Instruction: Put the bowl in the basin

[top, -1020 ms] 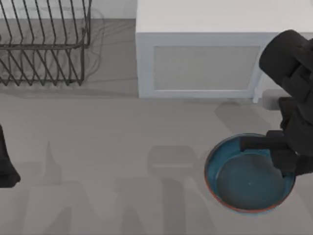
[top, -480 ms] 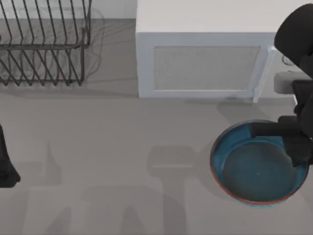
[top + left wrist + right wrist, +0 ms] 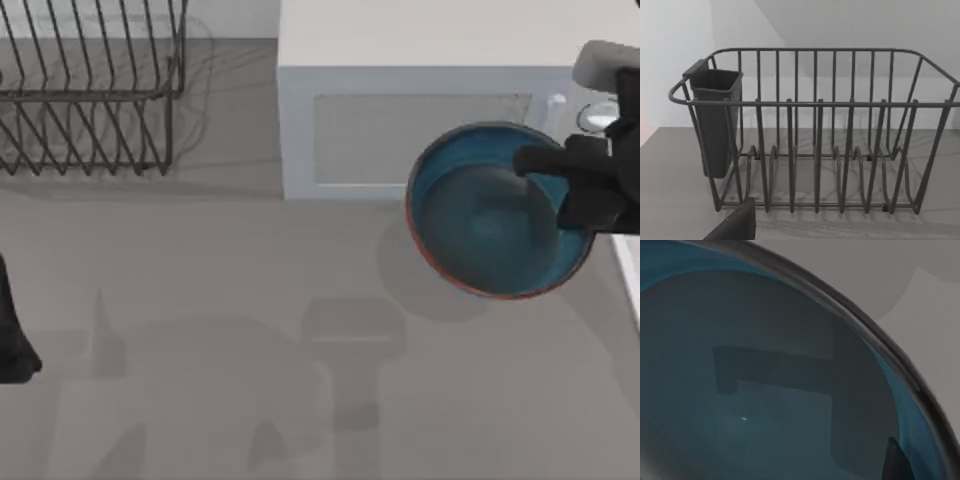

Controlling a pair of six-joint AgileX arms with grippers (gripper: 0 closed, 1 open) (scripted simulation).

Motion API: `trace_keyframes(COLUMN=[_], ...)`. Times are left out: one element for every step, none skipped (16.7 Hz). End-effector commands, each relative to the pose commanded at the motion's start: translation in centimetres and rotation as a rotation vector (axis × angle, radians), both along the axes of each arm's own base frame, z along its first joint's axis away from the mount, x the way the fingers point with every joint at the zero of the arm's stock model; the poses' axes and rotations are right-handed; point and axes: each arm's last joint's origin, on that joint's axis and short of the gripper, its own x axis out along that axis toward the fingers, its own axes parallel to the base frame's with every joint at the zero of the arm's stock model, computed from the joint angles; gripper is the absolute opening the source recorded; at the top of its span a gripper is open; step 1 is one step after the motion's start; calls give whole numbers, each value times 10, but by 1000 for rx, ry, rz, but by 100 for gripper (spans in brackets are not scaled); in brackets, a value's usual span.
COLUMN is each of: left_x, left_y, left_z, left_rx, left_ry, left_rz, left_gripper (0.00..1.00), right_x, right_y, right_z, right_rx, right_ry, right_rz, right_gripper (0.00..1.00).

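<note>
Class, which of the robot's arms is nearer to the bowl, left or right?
Right. The right gripper grips the bowl at its rim, in front of the microwave. The left arm sits parked at the table's far left edge.

Top view: we look straight down on the worktop [image 3: 200,300], with the dish rack [image 3: 90,90] at its far left corner and the microwave [image 3: 420,120] along the far edge.

Left wrist view: our camera sits above rim height, facing the dish rack [image 3: 815,140] side-on from close by. We share that rack with the top view.

Right wrist view: our camera is very close over the bowl [image 3: 765,390], looking into its blue inside. The shared part there is the bowl [image 3: 490,215], seen overhead near the right edge.
</note>
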Motion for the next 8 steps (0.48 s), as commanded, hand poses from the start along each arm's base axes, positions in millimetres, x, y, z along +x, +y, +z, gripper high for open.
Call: trace_keyframes(left_x=[0,0,0,0,0,0,0,0], left_y=[0,0,0,0,0,0,0,0], left_z=[0,0,0,0,0,0,0,0], left_rx=[0,0,0,0,0,0,0,0], left_ry=[0,0,0,0,0,0,0,0], left_rz=[0,0,0,0,0,0,0,0], left_gripper=[100,100,100,100,100,100,100,100], right_x=[7,14,22,29,37,43,50,55], right_y=[-6,-13,-21,-30,-40,-51,-64,-77], right_z=[3,5,7,9,9,9,8,6], right_rx=[41,78,110,137,158,172,180,181], right_ry=[-68,-139,-212,-286,-361,-436,-511,-585], right_rz=[-5,-11,-18,-25,-33,-41,-50,-58], right_gripper=[0,0,0,0,0,0,0,0])
